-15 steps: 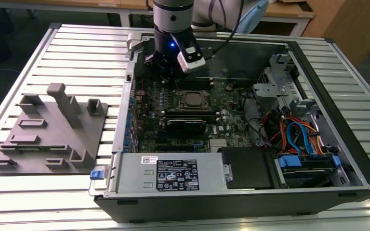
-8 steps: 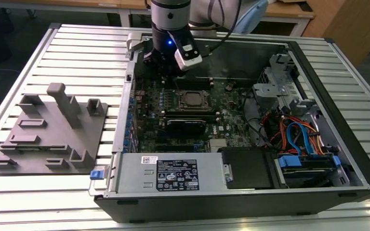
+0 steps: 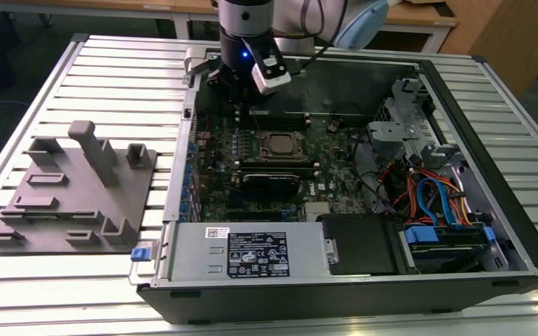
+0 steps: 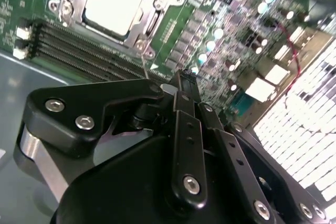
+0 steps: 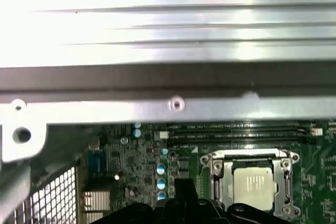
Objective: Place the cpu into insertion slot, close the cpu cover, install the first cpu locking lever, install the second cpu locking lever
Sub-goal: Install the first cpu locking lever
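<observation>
So the open PC case point(image 3: 493, 210) is lying on its side on the slatted metal tabletop point(image 3: 120, 77), with the arm reaching down into the far end of it. The gripper point(image 3: 239, 103) hangs over the green motherboard point(image 3: 344, 150) close to the case's back wall, near the socket area but clear of it. In the second wrist view the jaws look drawn together at the tip, and I can't see anything held between them. The cpu point(image 4: 113, 1) is sitting in the insertion slot point(image 4: 149, 22), pale metal top facing up. The cpu cover point(image 5: 247, 156) lies flat around it as a silver frame, with the chip showing through the window. A thin metal rod point(image 4: 145, 64) comes off the corner of that frame and ends just beside the gripper tip, though I can't tell if they touch. The long black memory slots point(image 4: 79, 51) run between the socket and the gripper. At the near end of the case is the grey power supply box point(image 3: 241, 252). A grey fixture plate point(image 3: 73, 189) sits on the tabletop on the exterior view's left.
</observation>
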{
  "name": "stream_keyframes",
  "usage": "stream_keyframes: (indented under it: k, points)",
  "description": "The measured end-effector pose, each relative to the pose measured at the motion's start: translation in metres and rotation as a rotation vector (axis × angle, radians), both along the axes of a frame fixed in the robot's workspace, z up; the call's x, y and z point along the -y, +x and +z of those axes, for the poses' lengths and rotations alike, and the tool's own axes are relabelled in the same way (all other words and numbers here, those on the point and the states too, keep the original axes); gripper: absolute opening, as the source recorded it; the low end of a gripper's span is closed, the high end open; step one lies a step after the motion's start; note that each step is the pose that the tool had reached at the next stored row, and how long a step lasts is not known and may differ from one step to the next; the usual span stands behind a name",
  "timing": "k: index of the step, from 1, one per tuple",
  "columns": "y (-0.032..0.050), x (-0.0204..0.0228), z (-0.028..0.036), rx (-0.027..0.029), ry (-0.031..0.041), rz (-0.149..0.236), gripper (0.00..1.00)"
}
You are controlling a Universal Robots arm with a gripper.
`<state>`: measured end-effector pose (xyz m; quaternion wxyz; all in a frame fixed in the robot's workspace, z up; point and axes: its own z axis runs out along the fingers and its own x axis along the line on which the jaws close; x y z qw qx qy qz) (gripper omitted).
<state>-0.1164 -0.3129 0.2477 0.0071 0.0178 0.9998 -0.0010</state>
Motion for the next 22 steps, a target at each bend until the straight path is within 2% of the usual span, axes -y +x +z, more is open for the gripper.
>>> stream_keyframes:
  k: [2, 4, 11, 15, 22]
  points:
    - [-0.0003, -0.0032, 0.0000, 0.0008, 0.0001, 0.000, 0.11]
    - [-0.0003, -0.0042, 0.0003, 0.0022, -0.0001, 0.000, 0.11]
    - [-0.0003, -0.0054, 0.0030, 0.0074, 0.0002, 0.000, 0.11]
    - [0.0004, -0.0060, 0.0034, 0.0082, 0.0000, 0.000, 0.11]
    - [0.0090, -0.0061, 0.0033, 0.0083, 0.0001, 0.000, 0.11]
